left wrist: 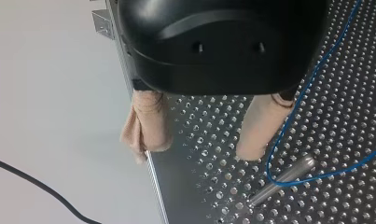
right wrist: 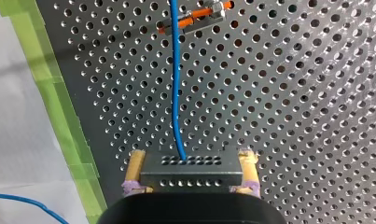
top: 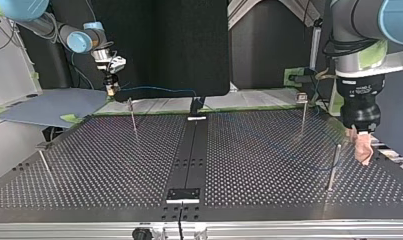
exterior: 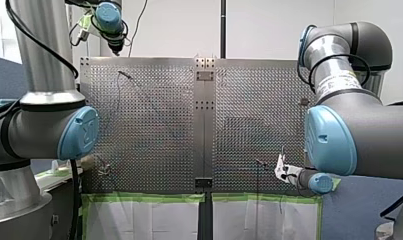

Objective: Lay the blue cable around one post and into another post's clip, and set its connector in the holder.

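Right gripper is clamped on the connector, pads on both ends. The blue cable runs straight out from it and crosses the clip post ahead; can't tell if it's seated. Left gripper is well apart from the clip post, wide open and empty. The cable bends round a plain post there. Routing looks approx. done, so the connector step is in hand. Next move: carry it to the holder w/o pulling the cable off the clip post. Holder not seen.
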Controlling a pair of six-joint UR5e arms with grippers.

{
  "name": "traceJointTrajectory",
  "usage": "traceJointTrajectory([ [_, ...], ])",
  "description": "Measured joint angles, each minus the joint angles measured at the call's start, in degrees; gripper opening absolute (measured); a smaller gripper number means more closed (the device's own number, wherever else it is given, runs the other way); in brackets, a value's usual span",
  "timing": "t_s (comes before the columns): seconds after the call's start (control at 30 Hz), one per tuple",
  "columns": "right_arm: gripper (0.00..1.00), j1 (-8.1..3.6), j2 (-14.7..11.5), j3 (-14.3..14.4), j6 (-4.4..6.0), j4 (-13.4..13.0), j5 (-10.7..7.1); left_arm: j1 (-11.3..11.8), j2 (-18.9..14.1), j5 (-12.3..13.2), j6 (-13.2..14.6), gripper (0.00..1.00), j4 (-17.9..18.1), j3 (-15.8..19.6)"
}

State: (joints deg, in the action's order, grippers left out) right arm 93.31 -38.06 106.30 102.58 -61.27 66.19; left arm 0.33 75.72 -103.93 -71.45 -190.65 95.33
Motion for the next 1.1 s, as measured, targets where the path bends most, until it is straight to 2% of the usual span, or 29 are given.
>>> traceJointTrajectory([
  [0.3,0.00,0.01,0.0,0.0,-0.05,0.0,0.00,-0.1,0.0,0.0,-0.1,1.00,0.0,0.2],
  [0.47,0.00,0.02,0.0,0.0,-0.08,0.0,0.00,-0.5,0.1,0.6,-0.5,1.00,0.5,1.5],
  [0.7,0.00,0.07,0.0,0.0,-0.06,0.0,0.00,-1.8,0.0,3.5,-3.0,1.00,2.1,4.5],
  [1.1,0.00,0.40,0.0,0.0,-0.48,0.2,0.01,-6.9,1.4,9.2,-8.8,1.00,7.7,10.3],
])
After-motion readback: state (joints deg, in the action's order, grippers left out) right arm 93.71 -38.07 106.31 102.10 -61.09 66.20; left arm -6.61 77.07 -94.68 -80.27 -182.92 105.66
